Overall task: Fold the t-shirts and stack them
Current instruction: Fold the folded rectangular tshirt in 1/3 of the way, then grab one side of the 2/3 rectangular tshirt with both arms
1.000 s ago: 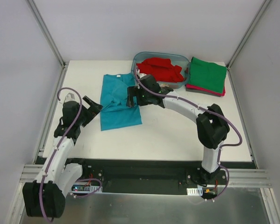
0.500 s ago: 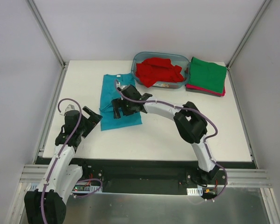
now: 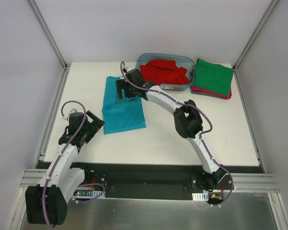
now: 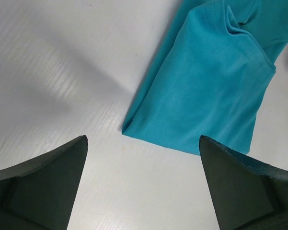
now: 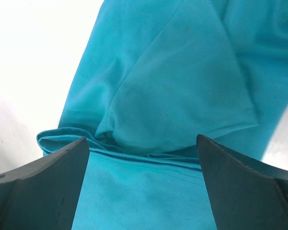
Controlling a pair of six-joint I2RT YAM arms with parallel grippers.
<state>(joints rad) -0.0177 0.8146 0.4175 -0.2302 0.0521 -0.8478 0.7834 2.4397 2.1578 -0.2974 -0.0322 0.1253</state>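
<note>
If this fold is to come out neat, I think each arm should pinch one edge of the teal-blue shirt (image 3: pixel 127 115) thru both layers & lift low. Fingers on the right gripper (image 3: pixel 123 90) are wide apart, empty, over the shirt's top by the tucked sleeve; left gripper (image 3: pixel 93 122) is wide & empty too, just off the near left corner. Red shirt (image 3: pixel 164 72) lies in the tub (image 3: pixel 186 59), green shirt (image 3: pixel 213 76) on the magenta shirt (image 3: pixel 215 94).

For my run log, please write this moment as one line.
left gripper: open, empty | right gripper: open over teal shirt | red shirt: in tub
</note>
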